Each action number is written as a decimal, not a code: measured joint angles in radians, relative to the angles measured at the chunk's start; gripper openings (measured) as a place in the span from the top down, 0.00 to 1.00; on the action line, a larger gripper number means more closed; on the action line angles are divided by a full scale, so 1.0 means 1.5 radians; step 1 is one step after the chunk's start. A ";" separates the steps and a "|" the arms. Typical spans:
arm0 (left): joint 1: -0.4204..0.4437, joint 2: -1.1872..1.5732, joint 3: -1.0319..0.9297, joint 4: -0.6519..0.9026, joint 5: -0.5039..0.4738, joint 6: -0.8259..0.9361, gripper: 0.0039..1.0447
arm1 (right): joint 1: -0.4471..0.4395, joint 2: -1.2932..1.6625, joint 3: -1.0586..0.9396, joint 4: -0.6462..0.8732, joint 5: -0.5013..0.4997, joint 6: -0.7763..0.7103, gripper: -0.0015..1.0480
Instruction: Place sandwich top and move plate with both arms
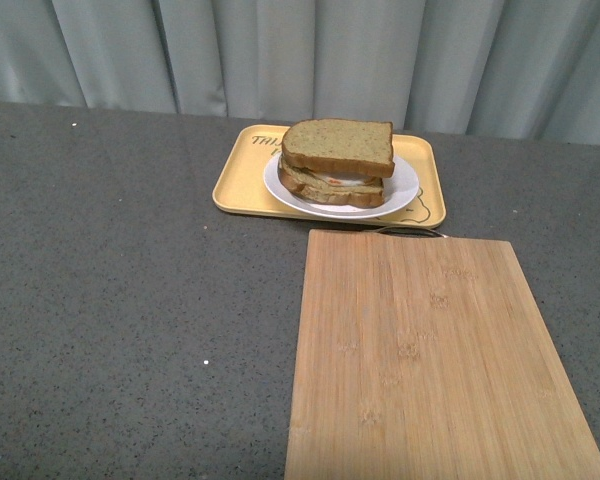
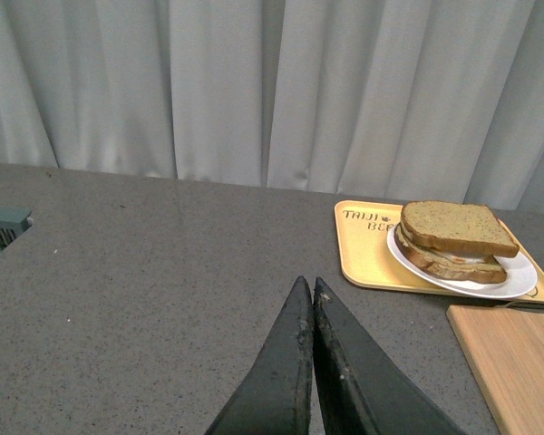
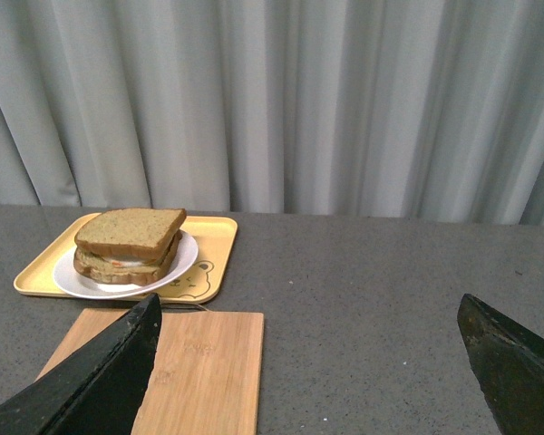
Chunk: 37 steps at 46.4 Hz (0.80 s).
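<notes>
The sandwich top (image 1: pixel 338 145), a tan-brown speckled slice, lies on the stacked sandwich with egg showing beneath it. The stack sits on the round white plate (image 1: pixel 405 185), which stands on the yellow tray. Sandwich top and plate also show in the left wrist view (image 2: pixel 458 227) (image 2: pixel 517 275) and in the right wrist view (image 3: pixel 131 230) (image 3: pixel 183 253). No arm shows in the front view. My left gripper (image 2: pixel 308 288) is shut and empty, hovering over bare table well short of the tray. My right gripper (image 3: pixel 308 308) is wide open and empty, away from the plate.
The yellow tray (image 1: pixel 243 170) with a bear drawing stands at the back of the grey table. A bamboo cutting board (image 1: pixel 420 360) lies in front of it, with a small cord loop at its far edge. Grey curtains hang behind. A teal object (image 2: pixel 0 228) lies at the table's far side.
</notes>
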 joint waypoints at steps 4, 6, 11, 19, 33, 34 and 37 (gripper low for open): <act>0.000 -0.024 0.000 -0.023 0.000 0.000 0.97 | 0.000 0.000 0.000 0.000 0.000 0.000 0.09; 0.000 -0.039 0.000 -0.038 0.000 0.000 0.97 | 0.000 0.000 0.000 0.000 0.000 0.000 0.09; 0.000 -0.060 0.000 -0.058 0.000 0.000 0.97 | 0.000 0.000 0.000 0.000 0.000 0.000 0.09; 0.000 -0.096 0.000 -0.095 0.000 0.000 0.97 | 0.000 0.000 0.000 0.000 0.000 0.000 0.09; 0.000 -0.219 0.000 -0.237 0.000 0.000 0.97 | 0.000 0.000 0.000 0.000 0.000 0.000 0.09; 0.000 -0.229 0.000 -0.239 0.000 0.000 0.97 | 0.000 0.000 0.000 0.000 0.000 0.000 0.09; 0.000 -0.239 0.000 -0.242 0.000 0.000 0.97 | 0.000 0.000 0.000 0.000 0.000 0.000 0.09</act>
